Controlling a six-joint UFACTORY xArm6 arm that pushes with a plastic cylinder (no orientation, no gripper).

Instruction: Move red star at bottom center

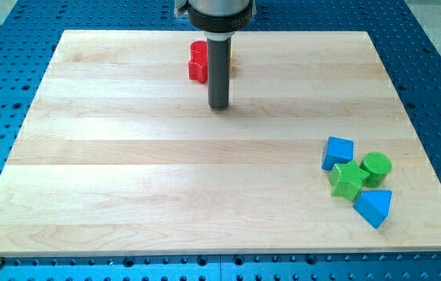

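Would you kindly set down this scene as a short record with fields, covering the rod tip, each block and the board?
tip: my tip rests on the board, just below the red block
red block: red block near the view's top centre, partly hidden by the rod; shape unclear
yellow: a yellow sliver at the rod's right edge; shape hidden
cluster: at the view's lower right, blue cube, green cylinder, green star, blue triangle, close together
board: wooden board
task state: red block not yet at bottom centre
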